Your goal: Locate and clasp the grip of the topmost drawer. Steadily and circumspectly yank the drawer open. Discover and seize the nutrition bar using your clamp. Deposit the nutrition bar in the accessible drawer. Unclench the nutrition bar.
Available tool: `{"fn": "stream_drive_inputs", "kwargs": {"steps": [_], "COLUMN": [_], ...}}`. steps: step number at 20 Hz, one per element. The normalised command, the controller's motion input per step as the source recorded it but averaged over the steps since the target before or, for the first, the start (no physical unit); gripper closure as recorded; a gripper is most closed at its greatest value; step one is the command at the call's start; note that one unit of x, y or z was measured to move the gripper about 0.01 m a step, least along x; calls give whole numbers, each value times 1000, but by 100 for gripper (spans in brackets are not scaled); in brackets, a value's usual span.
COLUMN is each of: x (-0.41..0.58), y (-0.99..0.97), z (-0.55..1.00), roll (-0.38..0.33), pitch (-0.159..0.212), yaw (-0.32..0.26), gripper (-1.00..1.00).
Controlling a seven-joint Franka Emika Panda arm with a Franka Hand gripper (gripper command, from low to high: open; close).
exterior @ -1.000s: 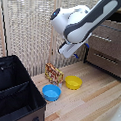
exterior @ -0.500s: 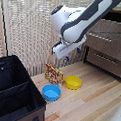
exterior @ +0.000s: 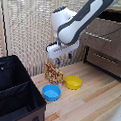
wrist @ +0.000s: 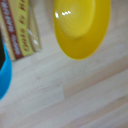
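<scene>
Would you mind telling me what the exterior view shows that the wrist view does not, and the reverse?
Only the exterior view shows the arm with its gripper hanging above the nutrition bar, the dark dresser with its topmost drawer looking partly open, and a black bin. Only the wrist view shows the lettering on the wrapper, though too blurred to read. Both show the nutrition bar, the yellow bowl, the blue bowl and the wooden floor.
</scene>
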Motion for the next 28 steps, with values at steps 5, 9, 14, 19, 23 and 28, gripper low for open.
{"fn": "stream_drive_inputs", "kwargs": {"steps": [5,9,14,19,23,28], "x": [526,596,642,619,569,541], "y": [108,41,18,34,54,13], "z": [25,206,335,262,314,364], "roll": [275,193,155,115,96,42], "pitch": [-12,0,25,130,236,241], "yaw": [-110,-117,-108,-65,-66,-67], "gripper": [-100,-100,-100,-100,-100,-100]}}
